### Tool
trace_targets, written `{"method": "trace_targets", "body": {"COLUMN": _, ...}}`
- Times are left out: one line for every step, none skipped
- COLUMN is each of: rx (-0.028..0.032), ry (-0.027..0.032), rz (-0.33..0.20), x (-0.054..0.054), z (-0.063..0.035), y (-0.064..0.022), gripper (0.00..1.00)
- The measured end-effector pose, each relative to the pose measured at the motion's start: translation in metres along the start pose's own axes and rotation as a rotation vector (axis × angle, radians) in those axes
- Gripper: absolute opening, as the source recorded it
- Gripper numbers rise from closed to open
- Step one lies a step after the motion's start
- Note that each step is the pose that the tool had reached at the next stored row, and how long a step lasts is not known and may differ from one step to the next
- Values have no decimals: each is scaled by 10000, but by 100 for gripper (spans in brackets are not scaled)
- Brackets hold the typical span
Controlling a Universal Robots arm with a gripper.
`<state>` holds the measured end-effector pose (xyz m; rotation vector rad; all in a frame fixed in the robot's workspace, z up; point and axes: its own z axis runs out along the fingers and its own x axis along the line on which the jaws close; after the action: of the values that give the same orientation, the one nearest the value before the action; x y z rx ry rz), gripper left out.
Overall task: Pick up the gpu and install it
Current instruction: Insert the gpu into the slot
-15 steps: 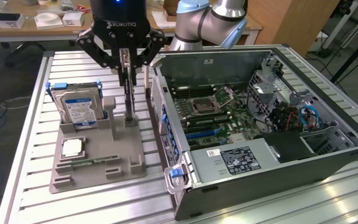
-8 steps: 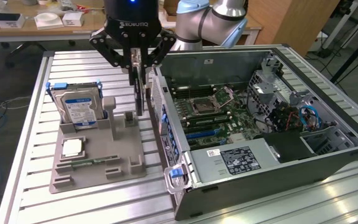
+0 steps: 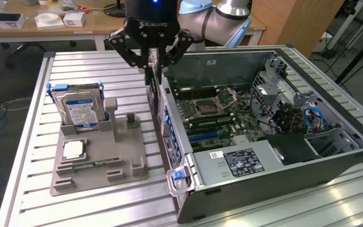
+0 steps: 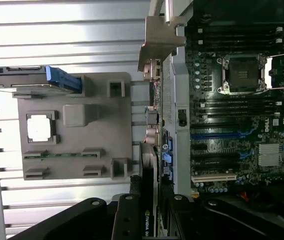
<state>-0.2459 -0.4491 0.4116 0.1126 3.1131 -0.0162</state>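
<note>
Right now the tool (image 3: 151,65) is clenched on the gpu (image 4: 147,205), holding it on edge just above one wall of the computer case (image 3: 257,189), beside the motherboard (image 4: 231,115). Pickup looks done; installing is in hand, and calls for squaring it over a slot (image 4: 216,136).

I see a ribbed counter (image 3: 93,208) of satiny bare metal, a matt grey plastic tray (image 3: 125,156), the gpu (image 4: 148,190) with its dull dark board and pale metal bracket (image 4: 159,42), and a matt black case (image 3: 282,189).
</note>
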Motion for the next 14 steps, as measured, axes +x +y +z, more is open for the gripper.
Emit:
{"method": "trace_targets", "body": {"rx": -1, "ry": 0, "rz": -2, "x": -23, "z": 1, "y": 2, "gripper": 26}}
{"method": "trace_targets", "body": {"rx": 0, "ry": 0, "rz": 0, "x": -44, "z": 1, "y": 4, "gripper": 26}}
{"method": "trace_targets", "body": {"rx": 0, "ry": 1, "rz": -1, "x": -64, "z": 2, "y": 5, "gripper": 26}}
{"method": "trace_targets", "body": {"rx": 0, "ry": 0, "rz": -2, "x": -85, "z": 2, "y": 6, "gripper": 26}}
{"method": "trace_targets", "body": {"rx": 0, "ry": 0, "rz": -2, "x": -109, "z": 3, "y": 8, "gripper": 26}}
{"method": "trace_targets", "body": {"rx": -1, "ry": 0, "rz": -2, "x": -129, "z": 4, "y": 10, "gripper": 26}}
{"method": "trace_targets", "body": {"rx": 0, "ry": 0, "rz": -2, "x": -148, "z": 4, "y": 11, "gripper": 26}}
{"method": "trace_targets", "body": {"rx": -1, "ry": 0, "rz": -4, "x": -167, "z": 5, "y": 12, "gripper": 26}}
{"method": "trace_targets", "body": {"rx": 0, "ry": 0, "rz": -5, "x": -186, "z": 5, "y": 14, "gripper": 26}}
{"method": "trace_targets", "body": {"rx": 0, "ry": 0, "rz": -5, "x": -204, "z": 5, "y": 15, "gripper": 26}}
{"method": "trace_targets", "body": {"rx": 0, "ry": 0, "rz": -6, "x": -222, "z": 6, "y": 16, "gripper": 26}}
{"method": "trace_targets", "body": {"rx": 0, "ry": 0, "rz": -6, "x": -240, "z": 6, "y": 17, "gripper": 26}}
{"method": "trace_targets", "body": {"rx": -1, "ry": 1, "rz": -6, "x": -256, "z": 7, "y": 19, "gripper": 26}}
{"method": "trace_targets", "body": {"rx": 0, "ry": 0, "rz": -6, "x": -273, "z": 7, "y": 20, "gripper": 26}}
